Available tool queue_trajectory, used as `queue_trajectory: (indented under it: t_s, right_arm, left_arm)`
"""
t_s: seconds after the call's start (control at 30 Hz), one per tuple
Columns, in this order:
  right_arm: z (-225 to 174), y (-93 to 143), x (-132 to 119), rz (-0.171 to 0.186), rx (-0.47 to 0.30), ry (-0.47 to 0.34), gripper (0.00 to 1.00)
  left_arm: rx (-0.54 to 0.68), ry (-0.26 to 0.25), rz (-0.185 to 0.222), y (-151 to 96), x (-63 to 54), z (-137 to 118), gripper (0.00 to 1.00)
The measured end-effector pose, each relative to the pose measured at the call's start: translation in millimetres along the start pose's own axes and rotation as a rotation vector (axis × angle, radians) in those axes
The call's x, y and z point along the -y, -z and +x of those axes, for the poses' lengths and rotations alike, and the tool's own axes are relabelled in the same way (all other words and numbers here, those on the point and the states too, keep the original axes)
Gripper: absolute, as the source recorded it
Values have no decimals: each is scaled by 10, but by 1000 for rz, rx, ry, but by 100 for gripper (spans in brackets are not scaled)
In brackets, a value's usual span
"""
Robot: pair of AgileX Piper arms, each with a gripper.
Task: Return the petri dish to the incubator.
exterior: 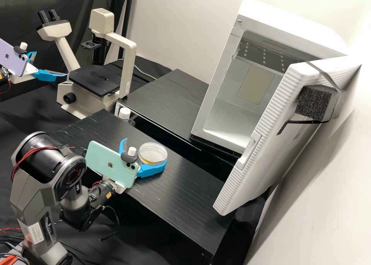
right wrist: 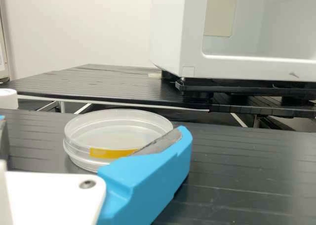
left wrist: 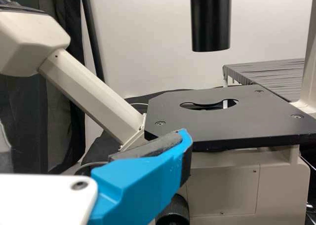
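Spotting just one petri dish (exterior: 153,152) with one yellow strip (right wrist: 112,153), sitting on the black bench (exterior: 185,191) between the two spread fingers of the right gripper (exterior: 145,151), plus one left gripper (exterior: 50,64), also parted, near one microscope (exterior: 129,64), and one incubator (exterior: 286,23) with its single door (exterior: 266,114) swung wide.

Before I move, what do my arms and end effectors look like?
Right arm: dark grey, black joints, red cables. Right end effector: white, bright blue fingers, dark grey pads, mint-green phone mounted. Left end effector: white, same blue fingers, lilac phone.
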Motion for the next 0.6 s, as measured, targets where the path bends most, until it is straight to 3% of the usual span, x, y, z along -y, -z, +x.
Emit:
queue_trajectory:
  t_s: [0.37,0.6]
  right_arm:
    - [9,-16,25,2,15,4,0]
    - [117,-11,57,-16,33,-3,0]
  left_arm:
    - [0,0,0,0,0,0,100]
    - [0,0,0,0,0,0,100]
